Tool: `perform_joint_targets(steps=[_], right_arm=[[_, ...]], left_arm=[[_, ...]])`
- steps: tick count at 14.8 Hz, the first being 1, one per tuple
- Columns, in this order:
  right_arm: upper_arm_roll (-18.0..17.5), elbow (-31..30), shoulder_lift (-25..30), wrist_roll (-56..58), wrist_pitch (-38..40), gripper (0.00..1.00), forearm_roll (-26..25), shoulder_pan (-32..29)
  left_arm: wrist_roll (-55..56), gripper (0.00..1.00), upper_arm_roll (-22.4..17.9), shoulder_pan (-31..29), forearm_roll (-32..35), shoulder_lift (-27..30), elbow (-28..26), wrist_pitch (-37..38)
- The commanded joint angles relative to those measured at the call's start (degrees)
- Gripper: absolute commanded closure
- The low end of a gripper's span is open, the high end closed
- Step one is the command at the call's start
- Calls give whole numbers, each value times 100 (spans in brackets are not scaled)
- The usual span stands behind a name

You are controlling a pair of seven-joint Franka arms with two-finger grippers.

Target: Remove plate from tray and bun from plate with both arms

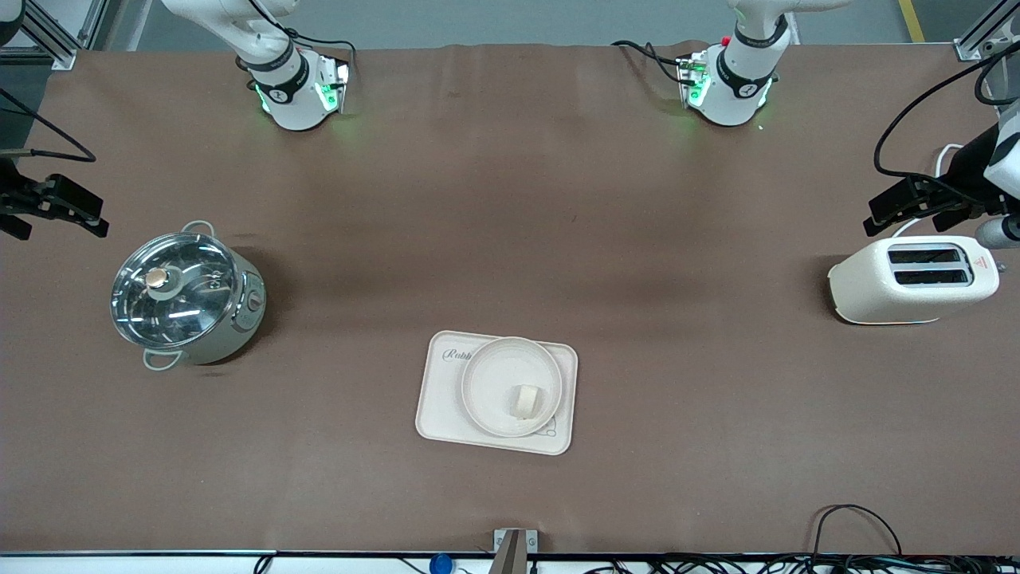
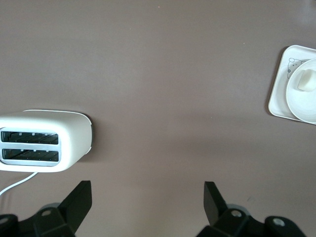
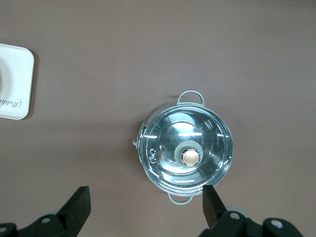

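Claws (image 1: 908, 209) (image 1: 48, 209) hang open, well apart from bun (image 1: 525, 400) on plate (image 1: 490, 383).

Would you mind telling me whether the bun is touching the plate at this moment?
Touching. The front view shows the bun resting inside the plate, and the left wrist view shows the same with no gap.

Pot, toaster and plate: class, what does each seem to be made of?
Pot: likely coated metal or plastic, smooth pale body, with a shiny glass lid. Toaster: probably glossy cream plastic or enamelled metal, smooth shell. Plate: matte cream, possibly ceramic or plastic; unclear.
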State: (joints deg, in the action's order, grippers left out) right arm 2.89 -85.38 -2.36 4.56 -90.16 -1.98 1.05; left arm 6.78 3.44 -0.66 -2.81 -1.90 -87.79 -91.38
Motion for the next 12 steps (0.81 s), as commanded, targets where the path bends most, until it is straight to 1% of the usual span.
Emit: perform_joint_targets(steps=[1, 4, 6, 8, 9, 11, 12], right_arm=[[-17, -180, 148, -95, -81, 0, -66, 27], [-34, -102, 87, -52, -98, 0, -22, 149], [-26, -127, -229, -16, -81, 0, 380, 526], [-17, -66, -728, -130, -176, 0, 435, 1026], [-17, -5, -1018, -357, -534, 0, 644, 1220], [-26, -5, -1598, -1391, -1299, 0, 1197, 1397], [-26, 13, -1975, -1814, -1711, 0, 1478, 1589]], left_arm=[[-45, 0, 8, -13, 122, -65, 157, 103], [-54, 0, 8, -39, 122, -65, 157, 103], [-54, 0, 8, -48, 122, -65, 157, 103], [-54, 0, 8, -48, 114, -73, 157, 103], [-54, 0, 8, -48, 114, -65, 157, 103], [-54, 0, 8, -48, 114, -65, 157, 103], [-54, 0, 8, -57, 114, -65, 157, 103]])
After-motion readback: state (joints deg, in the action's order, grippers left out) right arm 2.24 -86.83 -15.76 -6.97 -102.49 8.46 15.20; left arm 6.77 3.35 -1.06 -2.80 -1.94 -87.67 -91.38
